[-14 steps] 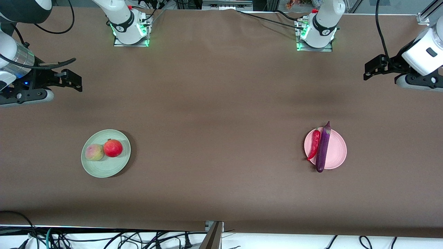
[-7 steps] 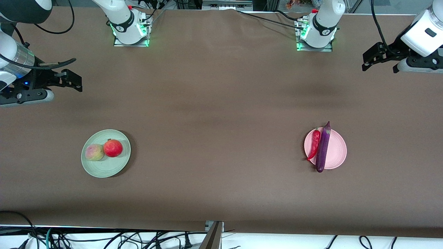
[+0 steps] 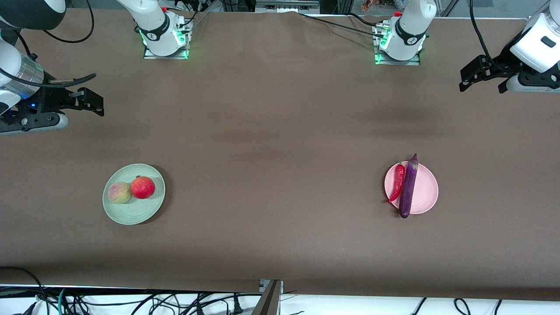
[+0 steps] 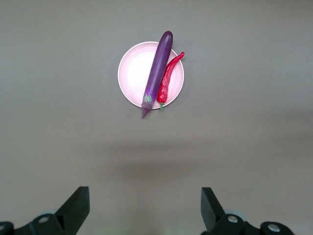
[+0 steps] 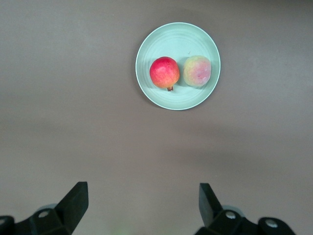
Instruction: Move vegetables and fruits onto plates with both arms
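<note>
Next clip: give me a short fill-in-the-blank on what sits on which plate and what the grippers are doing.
1. The peach and the red fruit sit on the pale ____ plate.
2. The eggplant and the chili pepper lie on the pale ____ plate.
3. The left gripper and the right gripper are both open and hold ____.
4. The eggplant is ____ than the chili pepper.

Missing words: green; pink; nothing; longer
</note>
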You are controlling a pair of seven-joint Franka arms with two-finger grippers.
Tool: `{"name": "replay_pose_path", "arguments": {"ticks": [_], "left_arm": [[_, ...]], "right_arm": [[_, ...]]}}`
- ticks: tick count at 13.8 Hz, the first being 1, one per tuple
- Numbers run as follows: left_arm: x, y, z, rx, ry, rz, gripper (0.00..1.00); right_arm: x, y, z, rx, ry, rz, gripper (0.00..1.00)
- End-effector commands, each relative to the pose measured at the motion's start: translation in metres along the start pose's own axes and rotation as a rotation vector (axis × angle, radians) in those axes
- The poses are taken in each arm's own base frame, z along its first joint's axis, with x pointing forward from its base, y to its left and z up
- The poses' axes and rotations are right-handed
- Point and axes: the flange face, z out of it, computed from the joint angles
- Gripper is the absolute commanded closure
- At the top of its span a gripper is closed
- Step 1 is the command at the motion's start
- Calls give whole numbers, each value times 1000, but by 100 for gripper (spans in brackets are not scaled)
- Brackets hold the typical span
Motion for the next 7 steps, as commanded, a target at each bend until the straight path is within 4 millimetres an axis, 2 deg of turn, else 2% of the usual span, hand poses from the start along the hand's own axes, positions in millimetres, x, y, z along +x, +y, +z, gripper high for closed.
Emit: {"name": "replay_pose_path", "arguments": {"ticks": [1,7], "left_arm": [[-3,-4,-6,0,6,-17,0],[-2,-4,-4,-2,1,-21,0]], "right_arm": [[1,1,-4,-9,2,3,0],[1,1,-5,-6,4,7,0]]}}
